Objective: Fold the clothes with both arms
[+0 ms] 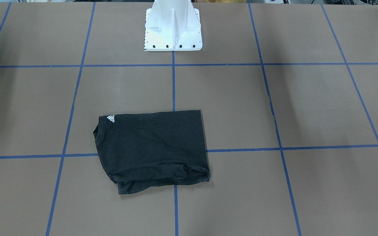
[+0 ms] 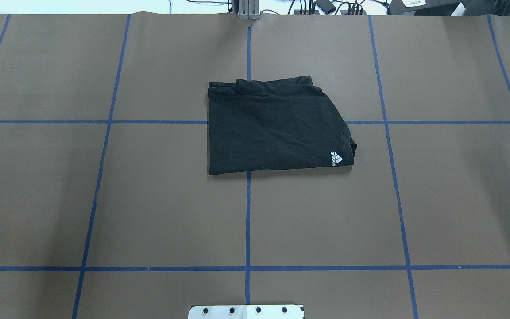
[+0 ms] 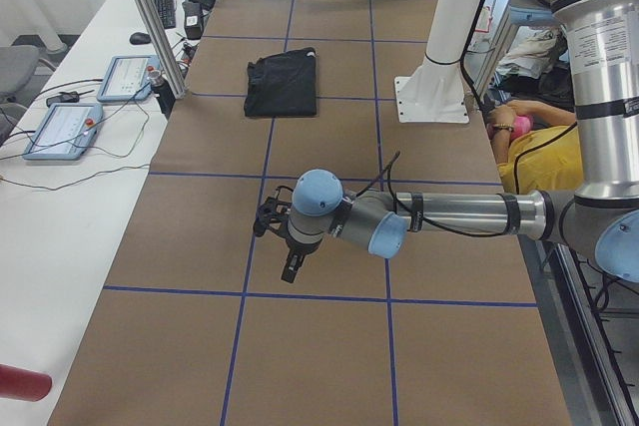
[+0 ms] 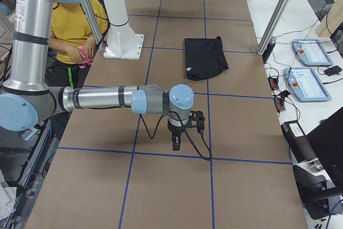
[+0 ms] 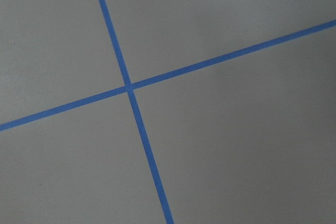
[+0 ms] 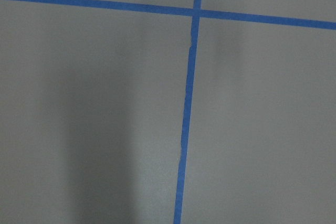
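Observation:
The clothes are one black T-shirt, folded into a rough rectangle and lying flat at mid-table, with a small white logo at its collar corner. It also shows small in the side views. My left gripper hangs fingers-down over bare table far from the shirt. My right gripper hangs likewise at the other end. Whether either is open or shut I cannot tell. Both wrist views show only brown table and blue tape lines.
The white pedestal base stands behind the shirt. A person in a yellow top sits beside the base. Control tablets lie on the white side bench. Blue tape grids the brown table.

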Robot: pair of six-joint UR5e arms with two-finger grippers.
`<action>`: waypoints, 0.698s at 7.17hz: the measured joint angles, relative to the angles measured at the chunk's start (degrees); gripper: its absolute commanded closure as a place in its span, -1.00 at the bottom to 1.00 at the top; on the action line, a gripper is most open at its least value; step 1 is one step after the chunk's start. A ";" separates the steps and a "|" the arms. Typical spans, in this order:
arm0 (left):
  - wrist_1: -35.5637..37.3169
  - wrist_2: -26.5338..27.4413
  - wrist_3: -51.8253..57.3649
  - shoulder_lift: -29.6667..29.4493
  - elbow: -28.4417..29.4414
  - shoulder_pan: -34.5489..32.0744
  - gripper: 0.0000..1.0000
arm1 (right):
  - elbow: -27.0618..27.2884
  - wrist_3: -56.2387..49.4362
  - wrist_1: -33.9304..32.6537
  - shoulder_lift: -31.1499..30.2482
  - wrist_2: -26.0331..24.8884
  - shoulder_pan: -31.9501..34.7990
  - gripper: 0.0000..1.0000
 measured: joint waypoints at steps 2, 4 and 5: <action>-0.14 0.08 0.11 0.26 -0.01 -0.21 -0.99 | 0.01 0.08 0.20 0.17 -0.10 -0.03 -1.00; -0.53 1.60 0.30 0.86 -1.19 -0.30 -0.99 | -0.11 0.11 0.31 0.04 -0.05 -0.03 -1.00; -0.48 2.44 0.16 0.88 -1.51 -0.31 -0.99 | -0.27 0.14 0.43 -0.08 0.21 -0.03 -1.00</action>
